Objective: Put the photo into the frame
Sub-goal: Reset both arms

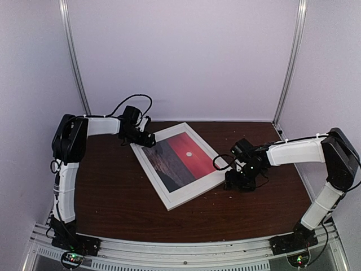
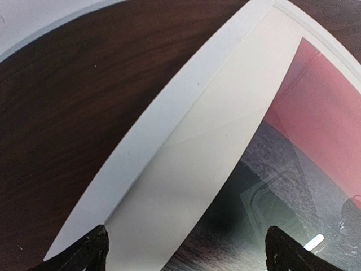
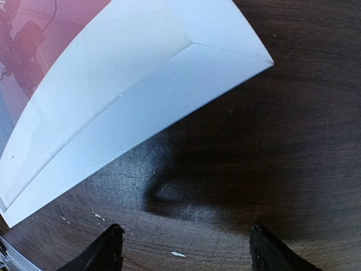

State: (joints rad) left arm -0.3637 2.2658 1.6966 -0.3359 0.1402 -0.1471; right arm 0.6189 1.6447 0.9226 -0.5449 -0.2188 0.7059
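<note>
The white frame (image 1: 153,171) lies flat and askew in the middle of the table, and the photo (image 1: 181,153), a red sky with a small white sun over dark sea, shows inside it. My left gripper (image 1: 150,140) hovers open over the frame's far left corner. In the left wrist view the frame's edge (image 2: 169,113) and the photo (image 2: 316,130) lie below the left gripper (image 2: 189,249), which holds nothing. My right gripper (image 1: 232,182) stands open just off the frame's right corner. In the right wrist view the right gripper (image 3: 183,248) is over bare wood, with the frame's corner (image 3: 169,96) ahead of it.
The dark brown table (image 1: 113,197) is bounded by white walls at the back and sides, with metal posts (image 1: 76,62) in the rear corners. A metal rail (image 1: 180,248) carrying both arm bases runs along the near edge.
</note>
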